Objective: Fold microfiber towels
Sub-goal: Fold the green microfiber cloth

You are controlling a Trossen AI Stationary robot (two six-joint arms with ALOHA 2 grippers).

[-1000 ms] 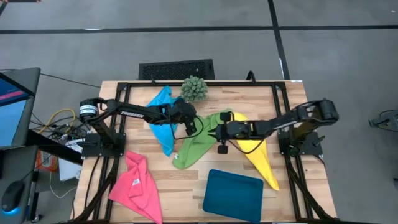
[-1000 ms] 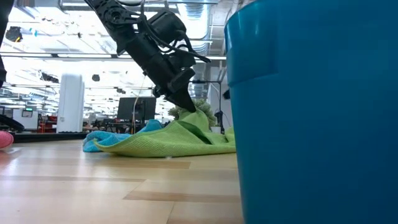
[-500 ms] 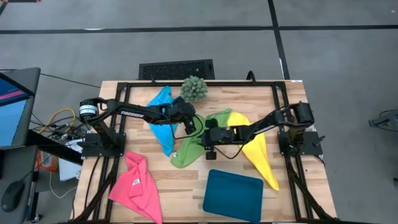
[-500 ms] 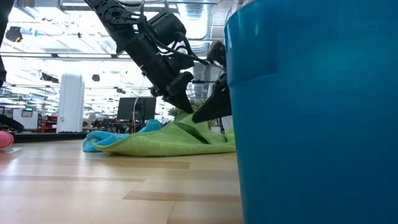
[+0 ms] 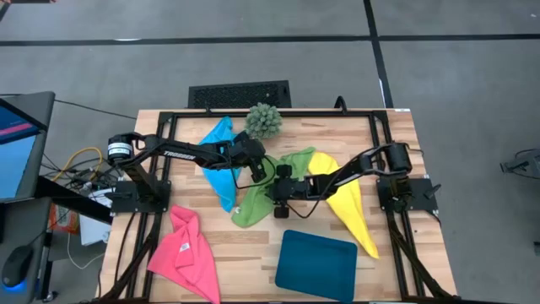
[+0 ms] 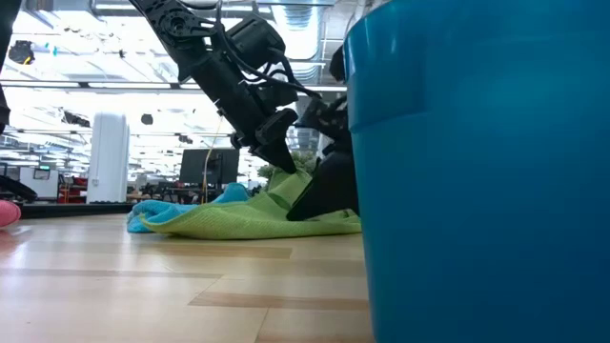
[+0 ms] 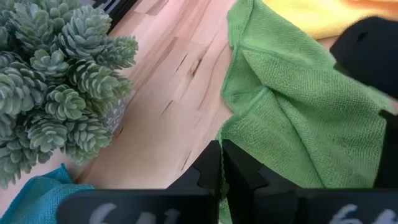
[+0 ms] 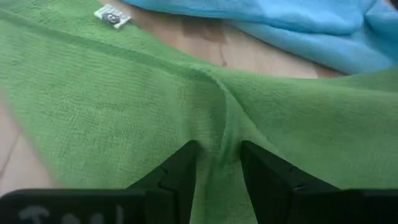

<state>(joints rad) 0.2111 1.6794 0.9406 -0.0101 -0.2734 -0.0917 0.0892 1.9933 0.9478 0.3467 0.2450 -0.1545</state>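
Lime green towel [image 5: 261, 201] lies rumpled mid-counter, and both my arms are down on it. My right jaws [image 8: 219, 163] stand slightly apart, pressed into the cloth with a raised ridge of green fabric pinched up between the two fingers [image 8: 267, 180]; from above, that arm reaches in low from the right side, its jaws [image 5: 268, 192] over the middle of the green towel. My left jaws [image 7: 222, 165] are shut, tips together right at the towel's edge, and level across the counter they look like a dark wedge [image 6: 278, 152] pinching up a peak of the green cloth; my left arm stretches in from the left base across the sky blue towel [image 5: 221, 162].

Nearest the front edge sits the dark teal tray [image 5: 315, 264], and in the low view its wall [image 6: 477, 171] blocks the whole right half, hiding most of my right arm. The hot pink towel [image 5: 187, 251] lies crumpled at the front left, well apart from the rest. The yellow towel [image 5: 353, 205] trails from under my right arm towards the front right, touching the green one. Farther back, the blue towel lies just left of the green cloth [image 8: 280, 25]. At the far edge stands the spiky green ball plant [image 5: 263, 121], just beside the blue towel [image 7: 56, 87]. The wooden counter [image 5: 396, 143] shows bare round them.
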